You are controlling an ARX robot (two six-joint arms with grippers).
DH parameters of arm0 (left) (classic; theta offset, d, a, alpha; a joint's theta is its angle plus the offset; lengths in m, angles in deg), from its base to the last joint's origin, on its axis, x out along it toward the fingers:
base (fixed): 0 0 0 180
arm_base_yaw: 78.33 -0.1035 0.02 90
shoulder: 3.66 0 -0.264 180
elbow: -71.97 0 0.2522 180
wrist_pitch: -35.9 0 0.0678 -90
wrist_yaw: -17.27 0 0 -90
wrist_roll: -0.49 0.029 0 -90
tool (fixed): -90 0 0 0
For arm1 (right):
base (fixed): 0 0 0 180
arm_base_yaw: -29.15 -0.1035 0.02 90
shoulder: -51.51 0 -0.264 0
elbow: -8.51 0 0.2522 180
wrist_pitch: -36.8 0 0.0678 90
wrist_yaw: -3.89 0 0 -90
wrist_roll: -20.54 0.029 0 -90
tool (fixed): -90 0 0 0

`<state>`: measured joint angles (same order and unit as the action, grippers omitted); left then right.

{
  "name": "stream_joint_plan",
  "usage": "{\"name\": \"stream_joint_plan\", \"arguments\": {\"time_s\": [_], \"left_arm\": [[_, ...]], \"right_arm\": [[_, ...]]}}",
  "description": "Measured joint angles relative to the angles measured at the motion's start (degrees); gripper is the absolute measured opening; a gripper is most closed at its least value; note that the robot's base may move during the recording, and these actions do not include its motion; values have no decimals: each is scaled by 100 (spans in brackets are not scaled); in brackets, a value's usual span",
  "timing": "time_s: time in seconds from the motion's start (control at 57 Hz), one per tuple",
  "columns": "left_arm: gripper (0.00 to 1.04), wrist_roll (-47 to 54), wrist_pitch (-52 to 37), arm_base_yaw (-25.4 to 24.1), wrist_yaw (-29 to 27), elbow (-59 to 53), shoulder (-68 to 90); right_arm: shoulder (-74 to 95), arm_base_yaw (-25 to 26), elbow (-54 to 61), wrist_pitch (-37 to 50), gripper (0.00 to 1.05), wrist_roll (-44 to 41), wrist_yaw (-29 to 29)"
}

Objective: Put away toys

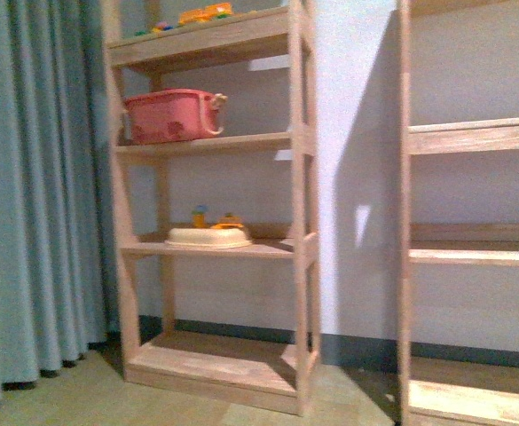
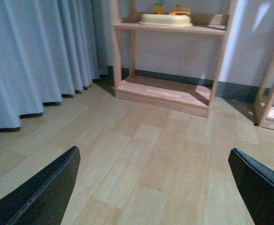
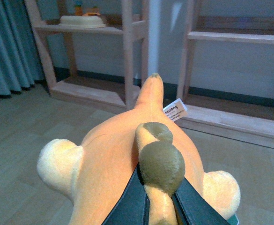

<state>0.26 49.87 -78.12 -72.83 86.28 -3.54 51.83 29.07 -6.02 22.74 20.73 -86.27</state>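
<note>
In the right wrist view my right gripper (image 3: 159,206) is shut on the orange-yellow plush animal (image 3: 108,164), pinching its back ridge under an olive-green bump (image 3: 161,166). The plush hangs above the wood floor with a white tag (image 3: 175,110) at its far end. In the left wrist view my left gripper (image 2: 153,187) is open and empty above the floor, its black fingers (image 2: 43,192) spread wide. Neither gripper nor the plush shows in the front view.
A wooden shelf unit (image 1: 299,142) stands ahead with a pink basket (image 1: 170,115), a cream tray (image 1: 208,236) with small toys, and toys on top. A second shelf unit (image 1: 472,133) stands right. A blue-grey curtain (image 1: 37,177) hangs left.
</note>
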Motion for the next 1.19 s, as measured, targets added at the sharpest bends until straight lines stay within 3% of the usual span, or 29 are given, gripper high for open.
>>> {"name": "stream_joint_plan", "arguments": {"time_s": [1.194], "left_arm": [[98,0,0,4,4,0,-2]], "right_arm": [[0,13,0,2,5,0,7]]}}
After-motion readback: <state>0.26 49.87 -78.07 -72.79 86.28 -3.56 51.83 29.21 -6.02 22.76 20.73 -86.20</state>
